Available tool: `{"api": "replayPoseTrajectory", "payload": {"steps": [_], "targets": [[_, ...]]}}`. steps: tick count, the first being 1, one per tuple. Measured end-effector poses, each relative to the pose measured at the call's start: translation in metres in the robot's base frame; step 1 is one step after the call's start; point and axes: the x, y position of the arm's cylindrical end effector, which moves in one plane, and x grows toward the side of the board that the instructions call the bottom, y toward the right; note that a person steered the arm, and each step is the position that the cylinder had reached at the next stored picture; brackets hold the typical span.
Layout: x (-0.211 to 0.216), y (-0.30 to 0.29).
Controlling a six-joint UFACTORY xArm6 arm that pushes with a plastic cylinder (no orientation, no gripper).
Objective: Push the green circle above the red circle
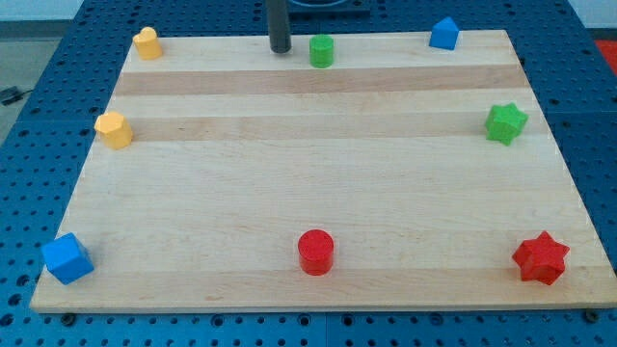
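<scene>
Nearest the camera, along the view's bottom edge of our wooden bench (318, 173), sit three blocks: a blue cube (67, 258) at the left corner, the red circle (315, 252) in the middle, and a red star (540, 257) at the right. Each looks like smooth, matte plastic against pale, lightly grained planks.

Far up at the view's top edge stands the green circle (321, 50), a short upright cylinder, well apart from the red circle and almost straight above it in the view. Our tip (280, 49), the end of a straight dark rod, rests just beside the green circle on its left; we cannot tell whether they touch. We carry no gripper, so nothing is held.

Elsewhere lie a green star (505, 123), a blue house-shaped block (443, 34), and two yellow blocks (147, 43) (114, 129) at the left. Blue perforated metal (39, 58) surrounds the bench.
</scene>
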Motion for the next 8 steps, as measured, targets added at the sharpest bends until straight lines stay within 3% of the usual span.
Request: {"api": "replayPoseTrajectory", "payload": {"steps": [2, 4, 7, 8], "targets": [[0.0, 0.085], [0.024, 0.125], [0.033, 0.072], [0.055, 0.047]]}}
